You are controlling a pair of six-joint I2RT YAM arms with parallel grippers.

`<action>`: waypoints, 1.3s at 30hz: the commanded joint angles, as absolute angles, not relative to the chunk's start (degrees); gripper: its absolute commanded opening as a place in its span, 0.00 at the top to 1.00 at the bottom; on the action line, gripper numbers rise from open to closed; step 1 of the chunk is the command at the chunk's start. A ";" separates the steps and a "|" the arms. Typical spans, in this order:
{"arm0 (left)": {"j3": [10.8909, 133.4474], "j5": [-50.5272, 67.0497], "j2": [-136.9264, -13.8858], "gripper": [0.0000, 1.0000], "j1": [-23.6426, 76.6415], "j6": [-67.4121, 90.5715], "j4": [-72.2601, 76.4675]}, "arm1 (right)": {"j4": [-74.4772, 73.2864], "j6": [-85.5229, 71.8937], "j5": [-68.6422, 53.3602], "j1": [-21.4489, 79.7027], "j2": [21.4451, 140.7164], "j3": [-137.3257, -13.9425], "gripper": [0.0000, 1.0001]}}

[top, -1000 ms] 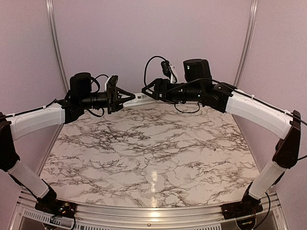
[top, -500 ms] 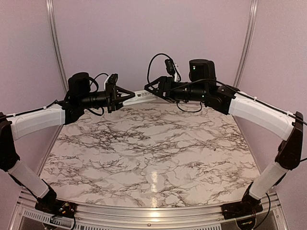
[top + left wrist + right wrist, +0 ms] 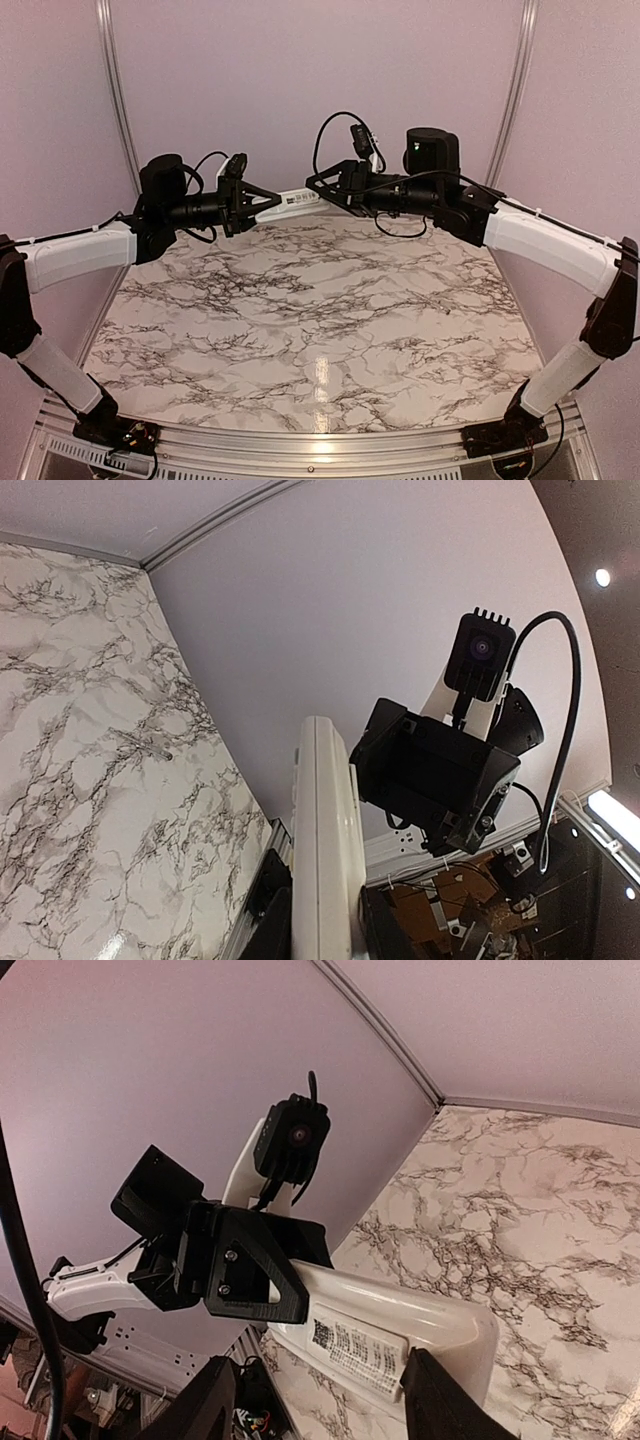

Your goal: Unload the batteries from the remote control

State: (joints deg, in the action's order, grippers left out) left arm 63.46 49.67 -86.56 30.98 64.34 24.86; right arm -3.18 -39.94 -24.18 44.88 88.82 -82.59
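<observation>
The remote control [image 3: 291, 203], a slim white bar, is held level high above the far edge of the table. My left gripper [image 3: 262, 205] is shut on its left end, and the bar runs up between those fingers in the left wrist view [image 3: 325, 850]. My right gripper [image 3: 316, 189] is beside the free right end with its jaws open. In the right wrist view the printed label side of the remote control [image 3: 400, 1325] faces the camera. One right finger [image 3: 430, 1400] sits at the label's edge and the other [image 3: 200, 1405] stands apart from the bar. The batteries are hidden.
A marble table top [image 3: 320, 320] lies below both arms. Aluminium frame posts [image 3: 112, 90] and a plain back wall close the far side. The right wrist camera and its cable [image 3: 480, 660] hang just beyond the remote's tip.
My right gripper has drawn back to the right along the remote, so more of the white bar shows between the grippers, and its jaws have narrowed. The left gripper keeps its grip.
</observation>
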 commanded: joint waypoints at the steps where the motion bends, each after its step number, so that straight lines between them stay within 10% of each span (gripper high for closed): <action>1: 64.72 56.67 -84.91 1.00 33.93 64.84 39.44 | -5.69 -42.71 -31.00 46.61 91.61 -80.01 0.44; 39: 63.81 51.77 -83.31 1.00 33.93 58.14 28.13 | -23.36 -34.50 -20.49 49.83 97.52 -92.16 0.44</action>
State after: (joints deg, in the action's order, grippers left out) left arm 61.82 46.85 -86.54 30.96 60.45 21.30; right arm -18.26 -35.16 -17.17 46.89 94.08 -91.98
